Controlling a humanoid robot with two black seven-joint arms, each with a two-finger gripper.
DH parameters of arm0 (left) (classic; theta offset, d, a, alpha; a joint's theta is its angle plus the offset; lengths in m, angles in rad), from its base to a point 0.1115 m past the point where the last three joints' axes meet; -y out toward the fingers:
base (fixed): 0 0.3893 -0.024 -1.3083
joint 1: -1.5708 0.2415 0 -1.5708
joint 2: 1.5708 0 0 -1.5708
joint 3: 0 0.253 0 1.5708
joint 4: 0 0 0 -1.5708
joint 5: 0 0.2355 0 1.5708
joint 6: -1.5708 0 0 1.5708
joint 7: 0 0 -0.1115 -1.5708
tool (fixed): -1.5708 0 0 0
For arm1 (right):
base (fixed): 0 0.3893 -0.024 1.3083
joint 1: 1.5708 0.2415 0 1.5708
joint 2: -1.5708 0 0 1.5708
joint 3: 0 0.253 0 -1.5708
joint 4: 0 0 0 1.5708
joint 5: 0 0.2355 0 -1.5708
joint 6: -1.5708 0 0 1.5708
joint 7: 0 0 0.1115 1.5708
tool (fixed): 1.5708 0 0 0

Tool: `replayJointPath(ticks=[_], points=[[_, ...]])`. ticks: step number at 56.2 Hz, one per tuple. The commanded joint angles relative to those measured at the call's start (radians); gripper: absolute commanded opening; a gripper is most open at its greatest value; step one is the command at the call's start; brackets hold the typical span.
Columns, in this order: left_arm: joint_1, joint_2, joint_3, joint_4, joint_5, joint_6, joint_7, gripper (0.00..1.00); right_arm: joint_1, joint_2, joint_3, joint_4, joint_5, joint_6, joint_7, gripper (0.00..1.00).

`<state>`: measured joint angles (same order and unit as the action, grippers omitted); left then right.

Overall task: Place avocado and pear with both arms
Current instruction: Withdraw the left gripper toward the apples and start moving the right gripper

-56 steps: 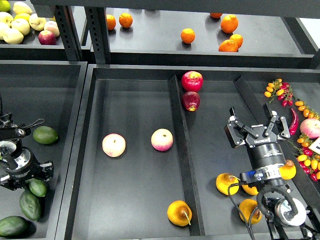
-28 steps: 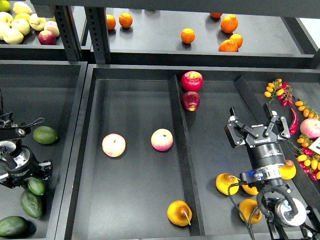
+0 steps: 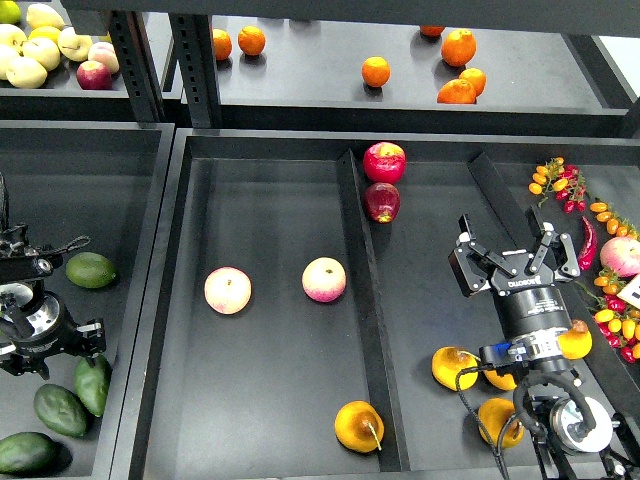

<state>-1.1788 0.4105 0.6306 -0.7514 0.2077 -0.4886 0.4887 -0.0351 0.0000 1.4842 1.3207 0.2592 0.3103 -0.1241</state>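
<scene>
While the right hand (image 3: 514,250) gapes empty, the pear (image 3: 358,426) lies apart.

Avocado (image 3: 92,384) left — pear (image 3: 358,426) centre tray.

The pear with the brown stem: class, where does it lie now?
In the head view the pear lies at the near right corner of the middle tray's left compartment, against the divider, below the pink-and-yellow fruit.

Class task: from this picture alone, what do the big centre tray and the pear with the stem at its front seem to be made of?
Tray: probably painted metal or hard plastic; matte black, flat, with straight thin walls. Pear: smooth, slightly glossy orange-yellow skin with a thin brown stem; whether real fruit or a plastic replica cannot be told.
</scene>
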Motion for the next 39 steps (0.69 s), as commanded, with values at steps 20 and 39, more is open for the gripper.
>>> replayJointPath(ticks=[20,39], points=[[0.085,0.105,-0.397,-0.005,-0.007,0.000,0.000,0.96,0.000,0.000,-0.065,-0.005,-0.005,-0.010,0.000,1.00],[0.335,0.215,-0.983,-0.068,-0.033,0.000,0.000,0.98,-0.019,0.000,-0.159,-0.008,-0.006,-0.013,-0.003,1.00]])
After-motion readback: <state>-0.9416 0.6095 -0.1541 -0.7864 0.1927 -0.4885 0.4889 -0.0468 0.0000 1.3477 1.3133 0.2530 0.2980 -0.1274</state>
